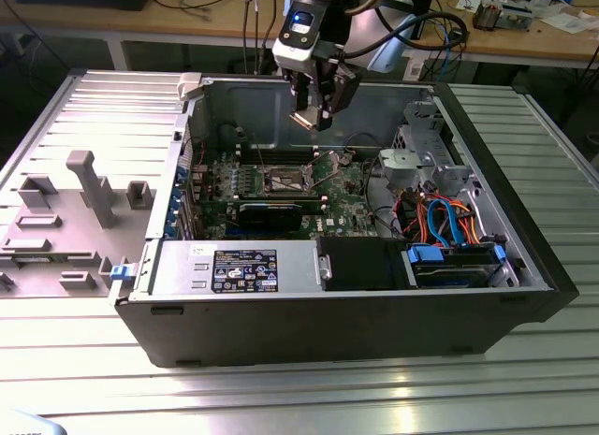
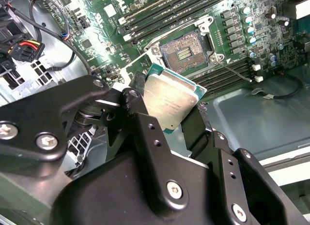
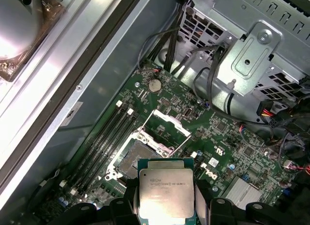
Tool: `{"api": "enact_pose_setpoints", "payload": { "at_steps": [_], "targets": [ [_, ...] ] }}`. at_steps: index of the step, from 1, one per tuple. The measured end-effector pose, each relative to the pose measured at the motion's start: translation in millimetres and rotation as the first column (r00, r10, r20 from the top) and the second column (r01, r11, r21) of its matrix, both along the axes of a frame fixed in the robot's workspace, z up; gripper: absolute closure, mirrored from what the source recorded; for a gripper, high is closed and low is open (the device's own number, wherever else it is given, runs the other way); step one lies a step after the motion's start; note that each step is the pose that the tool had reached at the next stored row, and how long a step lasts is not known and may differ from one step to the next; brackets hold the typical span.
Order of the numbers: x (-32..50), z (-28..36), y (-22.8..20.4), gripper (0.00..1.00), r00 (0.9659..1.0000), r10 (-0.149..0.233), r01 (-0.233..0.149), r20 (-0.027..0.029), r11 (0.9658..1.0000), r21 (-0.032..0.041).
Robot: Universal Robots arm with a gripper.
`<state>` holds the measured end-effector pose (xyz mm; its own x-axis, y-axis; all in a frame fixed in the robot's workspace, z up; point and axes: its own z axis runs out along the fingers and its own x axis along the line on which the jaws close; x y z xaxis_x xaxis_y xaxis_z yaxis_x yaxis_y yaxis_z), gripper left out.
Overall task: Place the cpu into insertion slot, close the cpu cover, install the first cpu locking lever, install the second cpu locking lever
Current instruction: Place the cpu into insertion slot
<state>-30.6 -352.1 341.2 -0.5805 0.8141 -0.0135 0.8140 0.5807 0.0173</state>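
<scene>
Hand (image 2: 167, 106) clamped on cpu (image 2: 172, 92) above the open insertion slot (image 2: 186, 50), drive cage (image 3: 256, 46) and cables (image 1: 438, 220) nearby.

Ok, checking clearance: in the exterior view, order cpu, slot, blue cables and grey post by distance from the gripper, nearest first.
1. cpu, held by the gripper.
2. slot, on the board beneath.
3. blue cables, inside the case, exterior view's right.
4. grey post, outside the case, exterior view's left.

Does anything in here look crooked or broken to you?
Nothing looks damaged. The one thing askew is the cpu: it sits tilted in the pincer, held in the air and not yet in the insertion slot, which lies open and empty.
</scene>
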Motion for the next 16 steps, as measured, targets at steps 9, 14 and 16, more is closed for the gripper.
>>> {"api": "enact_pose_setpoints", "payload": {
  "at_steps": [9, 14, 16],
  "targets": [
    [0.0, 0.0, 0.0, 0.45, 0.9999, -0.011, 0.011, 0.0000, 0.9999, 0.0000],
    [0.0, 0.0, 0.0, 0.45, 0.9998, -0.017, 0.017, 0.0000, 0.9998, 0.0000],
    [0.0, 0.0, 0.0, 0.45, 0.9998, -0.021, 0.021, 0.0000, 0.9998, -0.0001]
  ]
}}
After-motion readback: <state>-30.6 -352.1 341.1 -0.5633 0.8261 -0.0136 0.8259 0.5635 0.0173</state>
